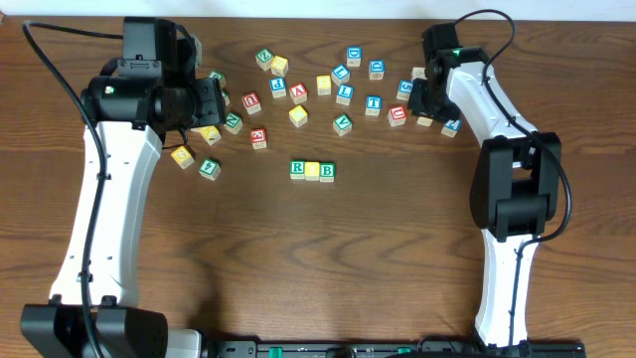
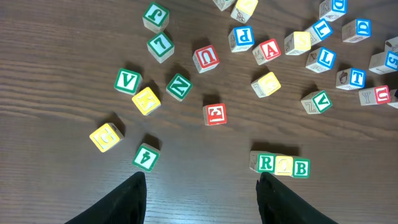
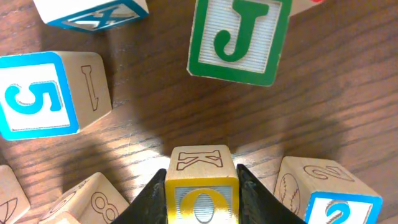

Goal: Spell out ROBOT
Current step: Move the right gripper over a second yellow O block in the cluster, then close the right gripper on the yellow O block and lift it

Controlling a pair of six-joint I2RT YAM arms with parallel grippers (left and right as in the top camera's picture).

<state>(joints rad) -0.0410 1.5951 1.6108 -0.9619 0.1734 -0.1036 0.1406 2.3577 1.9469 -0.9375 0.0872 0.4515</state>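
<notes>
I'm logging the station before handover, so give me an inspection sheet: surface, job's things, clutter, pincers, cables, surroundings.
Surface: dark wooden table, no spills seen.
Job's things: R cube, yellow cube and B cube in a touching row; blue T cube loose in the scatter; yellow O cube between the fingers of the right pincer.
Clutter: other letter and number cubes, such as green J cube and blue 5 cube, scattered at the far side.
Pincers: left pincer open and empty; right pincer gripping the O cube.
Cables: black cables loop off both arms.
Surroundings: pale strip beyond the far edge; nothing else seen.
</notes>
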